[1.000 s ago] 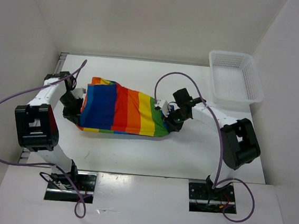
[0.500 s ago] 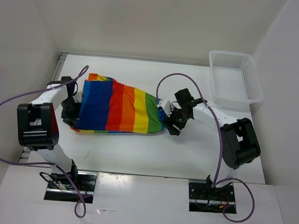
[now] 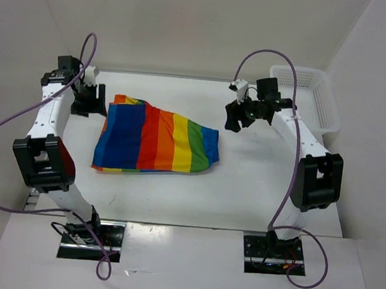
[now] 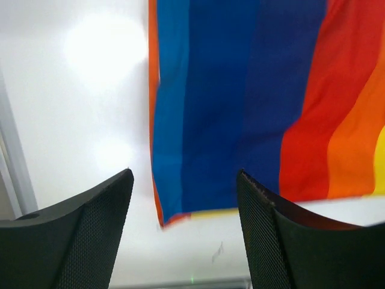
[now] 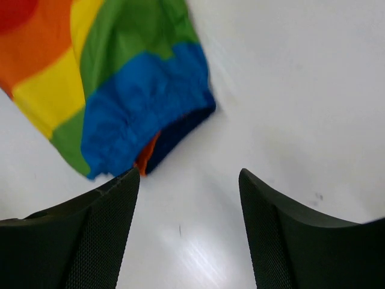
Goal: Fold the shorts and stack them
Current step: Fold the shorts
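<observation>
Your soft, rainbow-striped cloth shorts (image 3: 156,141) lie flat on the white table (image 3: 257,185), left of centre. Your left gripper (image 4: 184,177) and right gripper (image 5: 189,174) both gape wide, holding nothing — one off each end of the cloth, clear of it.

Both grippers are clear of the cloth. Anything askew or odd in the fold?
The rainbow-striped cloth shorts lie skewed on the white table: the far left corner is bunched, and at the right end an orange under-layer pokes out past the blue edge. Nothing else stands out.
</observation>
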